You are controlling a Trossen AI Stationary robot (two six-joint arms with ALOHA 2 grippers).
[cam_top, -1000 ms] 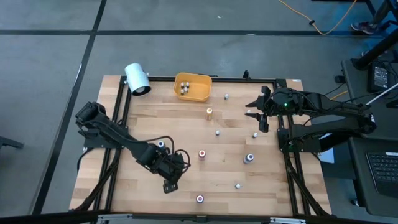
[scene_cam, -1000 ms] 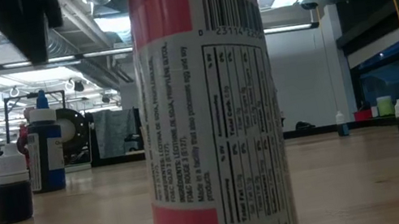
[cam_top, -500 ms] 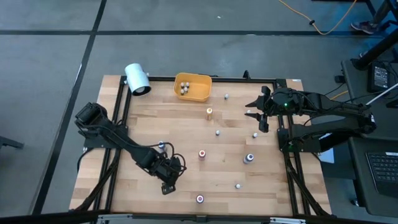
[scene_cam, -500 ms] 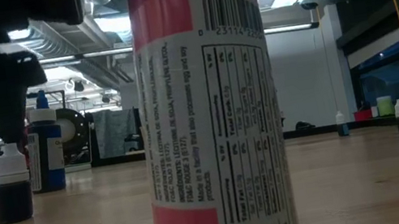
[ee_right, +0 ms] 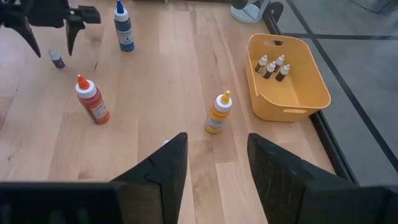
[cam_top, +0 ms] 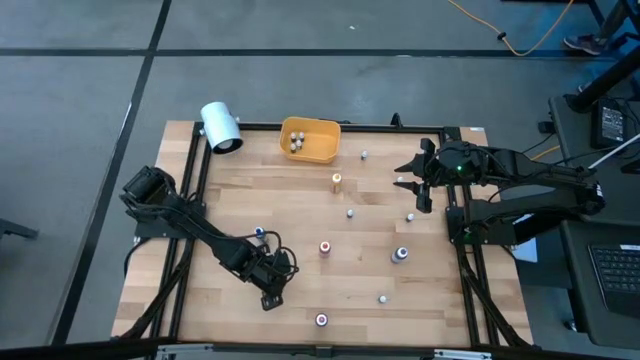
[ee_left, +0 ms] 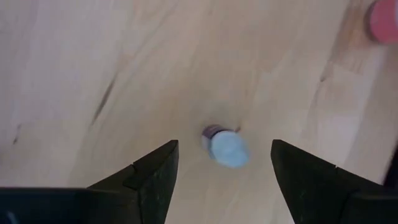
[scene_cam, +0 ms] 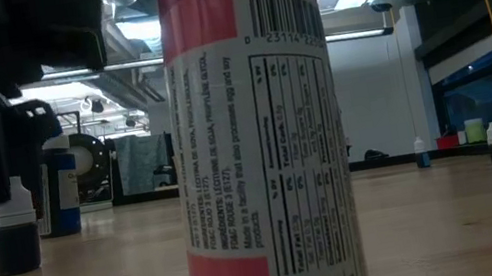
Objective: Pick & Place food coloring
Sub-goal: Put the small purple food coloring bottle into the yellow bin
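**My left gripper stands over a small dark bottle, fingers apart**

The small food coloring bottle with the pale cap stands upright on the wooden table, directly under my left gripper. In my left wrist view I look down on its cap between my two dark fingers, which are wide apart and do not touch it. In the low view the same bottle shows a dark body and white cap, and the black mass of my gripper covers the space above and around it, so its outline there is hard to make out.

From above, this bottle is hidden under my left gripper, near the front left of the table. A blue-capped bottle stands just behind my arm.

Other bottles stand scattered: a red one in the middle, a yellow one farther back, a purple one to the right, and a red one at the front edge. This last one fills the low view so close that its top and bottom are cut off.

Four small bottles lie in the yellow bin at the back.

My right gripper waits above the right side of the table, holding nothing, with its fingers apart.
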